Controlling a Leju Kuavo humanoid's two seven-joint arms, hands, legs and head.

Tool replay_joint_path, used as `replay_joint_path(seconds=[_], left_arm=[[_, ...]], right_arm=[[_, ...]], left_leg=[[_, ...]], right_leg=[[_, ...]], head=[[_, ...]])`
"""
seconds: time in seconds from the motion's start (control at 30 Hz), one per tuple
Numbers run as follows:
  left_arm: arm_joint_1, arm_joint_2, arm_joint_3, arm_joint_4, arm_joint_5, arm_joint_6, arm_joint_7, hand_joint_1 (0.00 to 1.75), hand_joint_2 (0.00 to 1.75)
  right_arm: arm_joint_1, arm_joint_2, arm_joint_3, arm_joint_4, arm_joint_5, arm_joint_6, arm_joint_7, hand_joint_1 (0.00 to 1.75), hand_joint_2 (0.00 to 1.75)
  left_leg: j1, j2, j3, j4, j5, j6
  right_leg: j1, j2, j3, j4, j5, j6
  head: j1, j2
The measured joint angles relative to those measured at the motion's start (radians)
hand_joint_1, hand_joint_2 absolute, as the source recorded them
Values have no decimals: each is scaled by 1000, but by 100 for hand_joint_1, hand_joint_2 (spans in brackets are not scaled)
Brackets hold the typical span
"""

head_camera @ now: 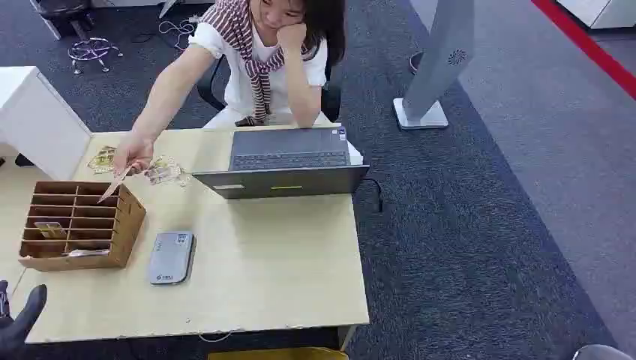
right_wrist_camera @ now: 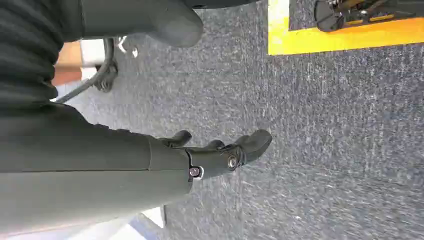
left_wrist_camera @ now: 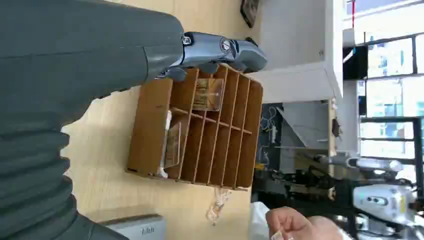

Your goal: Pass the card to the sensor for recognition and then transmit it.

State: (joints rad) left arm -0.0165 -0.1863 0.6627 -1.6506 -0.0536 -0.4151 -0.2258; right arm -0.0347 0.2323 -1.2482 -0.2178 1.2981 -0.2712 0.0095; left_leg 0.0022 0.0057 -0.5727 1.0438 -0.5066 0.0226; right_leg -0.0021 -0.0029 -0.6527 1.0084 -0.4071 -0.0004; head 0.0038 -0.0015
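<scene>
A wooden slotted card box (head_camera: 127, 217) stands at the table's left; in the left wrist view the card box (left_wrist_camera: 150, 125) holds cards (left_wrist_camera: 207, 95) in two of its slots. A person's hand (head_camera: 133, 154) holds one card (head_camera: 112, 184) tilted over the box's far edge. The grey flat sensor (head_camera: 171, 257) lies just right of the box. My left hand (head_camera: 19, 319) hovers at the table's near left corner, short of the box, holding nothing; its fingers (left_wrist_camera: 220, 50) stretch out toward the box. My right hand (right_wrist_camera: 220, 150) hangs over carpet, fingers apart and empty.
An open laptop (head_camera: 289, 161) sits at the table's far middle, with the person seated behind it. Bagged cards (head_camera: 163, 171) lie behind the box. A white cabinet (head_camera: 37, 120) stands at the far left. A yellow floor stripe (right_wrist_camera: 345, 35) runs near my right hand.
</scene>
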Motion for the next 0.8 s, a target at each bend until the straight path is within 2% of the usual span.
replay_joint_path(seconds=[0.8], left_arm=[[-221, 161, -434, 60, -682, 295, 170, 0, 175]], right_arm=[[-31, -7, 53, 0, 73, 26, 41, 0, 175]], left_leg=[[0, 1, 0, 0, 0, -1]], right_leg=[[0, 2, -1, 0, 1, -1]], head=[[0, 0]])
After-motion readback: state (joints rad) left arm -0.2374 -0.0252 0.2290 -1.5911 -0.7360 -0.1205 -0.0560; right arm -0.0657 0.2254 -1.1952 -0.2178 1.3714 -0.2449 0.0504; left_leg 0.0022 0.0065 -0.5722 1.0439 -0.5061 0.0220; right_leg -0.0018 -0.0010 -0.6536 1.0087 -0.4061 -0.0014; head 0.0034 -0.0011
